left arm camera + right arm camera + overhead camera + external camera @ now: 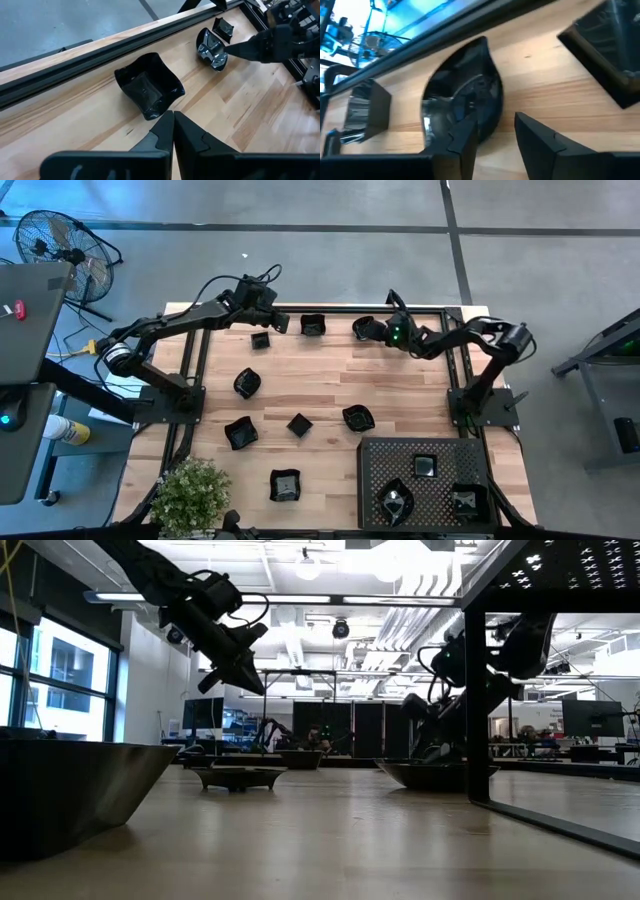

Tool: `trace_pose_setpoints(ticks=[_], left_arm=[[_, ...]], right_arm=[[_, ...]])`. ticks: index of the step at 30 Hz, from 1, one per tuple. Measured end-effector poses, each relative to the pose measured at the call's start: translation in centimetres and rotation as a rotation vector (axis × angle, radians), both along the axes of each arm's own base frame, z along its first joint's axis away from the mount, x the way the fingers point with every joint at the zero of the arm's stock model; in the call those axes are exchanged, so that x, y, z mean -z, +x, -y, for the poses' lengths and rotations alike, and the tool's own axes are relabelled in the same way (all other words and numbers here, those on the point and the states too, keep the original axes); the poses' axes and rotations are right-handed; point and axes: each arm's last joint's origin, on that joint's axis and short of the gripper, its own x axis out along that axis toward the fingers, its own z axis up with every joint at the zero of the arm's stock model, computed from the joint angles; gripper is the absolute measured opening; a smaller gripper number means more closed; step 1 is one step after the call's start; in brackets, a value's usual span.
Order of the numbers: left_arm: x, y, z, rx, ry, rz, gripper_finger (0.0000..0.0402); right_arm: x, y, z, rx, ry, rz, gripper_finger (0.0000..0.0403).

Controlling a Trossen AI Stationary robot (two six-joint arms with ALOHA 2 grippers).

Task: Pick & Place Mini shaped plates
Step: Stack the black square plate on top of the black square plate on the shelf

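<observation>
Several small glossy black plates lie scattered flat on the wooden table (330, 380). My left gripper (173, 131) is shut and hangs in the air near the far edge, just short of a wavy square plate (148, 90) (313, 325). My right gripper (495, 135) is open at a teardrop-shaped plate (465, 95) (363, 328) by the far edge. One finger (462, 140) lies over that plate's rim and the other stands over bare wood beside it. Three more plates sit on the black perforated tray (372, 480). My right gripper comes at the teardrop plate's near rim (480, 125) slanting down from the table's right, one finger over the rim and one outside it. I cannot tell whether the finger touches the plate. In the left wrist view the plate (212, 48) looks tilted.
A black frame rail (100, 52) runs along the far edge behind both plates. A small square plate (260, 340) lies left of my left gripper. A potted plant (190, 495) stands at the near left corner. The raised tray's leg (480, 700) stands on the right.
</observation>
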Motion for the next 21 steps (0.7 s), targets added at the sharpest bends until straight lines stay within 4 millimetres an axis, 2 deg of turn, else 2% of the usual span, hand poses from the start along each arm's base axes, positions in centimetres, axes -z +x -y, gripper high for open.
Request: trace_pose_setpoints(ticks=[4, 12, 17, 21], left_arm=[[0.0, 0.0, 0.0, 0.0, 0.0, 0.0, 0.0005], [0.0, 0.0, 0.0, -0.005, 0.003, -0.003, 0.0005], [0.0, 0.0, 0.0, -0.004, 0.003, -0.002, 0.0005], [0.0, 0.0, 0.0, 0.0, 0.008, -0.005, 0.0005]], right_arm=[[0.3, 0.0, 0.1, 0.01, 0.0, -0.005, 0.0094], [0.2, 0.0, 0.2, 0.028, -0.024, -0.013, 0.0011], [-0.6, -0.1, 0.1, 0.031, -0.051, -0.01, 0.0007], [-1.5, -0.7, -0.3, 0.039, -0.087, -0.094, 0.0003]])
